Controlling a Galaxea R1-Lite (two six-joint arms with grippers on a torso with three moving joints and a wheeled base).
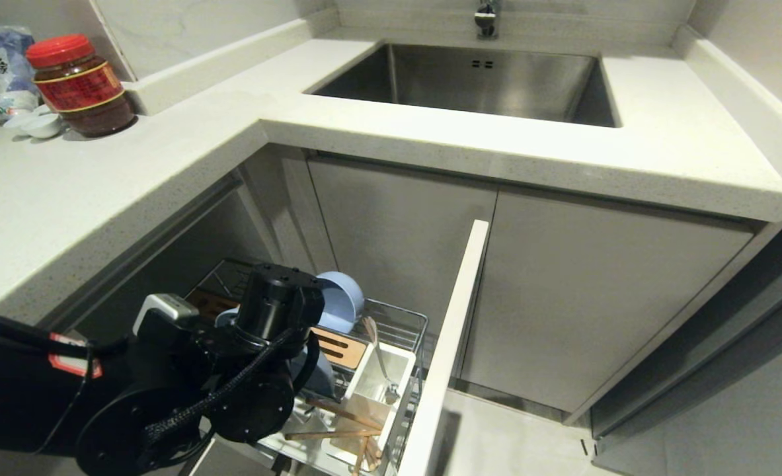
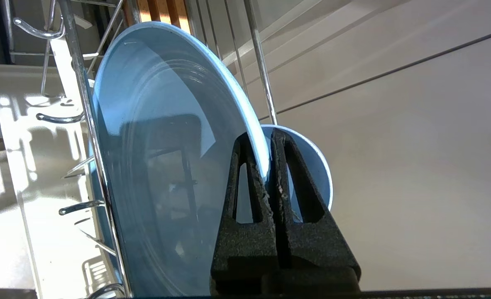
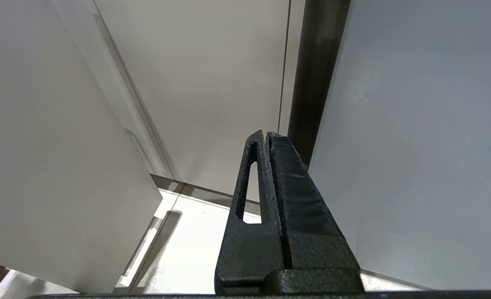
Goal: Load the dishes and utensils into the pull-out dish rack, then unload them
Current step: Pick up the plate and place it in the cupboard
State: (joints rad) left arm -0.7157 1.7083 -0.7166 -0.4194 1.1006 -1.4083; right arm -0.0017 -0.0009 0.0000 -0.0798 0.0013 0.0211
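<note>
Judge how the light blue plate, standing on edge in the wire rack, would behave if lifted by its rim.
The plate looks stiff and glossy, so probably slippery. The left gripper pinches only its thin rim, so it may swing. It could chip against the wire rack.

Red-lidded glass jar of dark paste [image 1: 80,86] sitting on pale stone countertop [image 1: 67,192], white plastic bag [image 1: 7,69] behind; steel sink [image 1: 476,82] lying centre-back.

Even overhead light leaves the pale speckled stone countertop [image 1: 133,185] bright while the open cabinet beneath sits in shadow, the white plastic tray floor [image 2: 33,137] glares nearly blown out with hard wire shadows, and the glossy light blue oval plate [image 2: 162,166] mirrors dark reflections.
</note>
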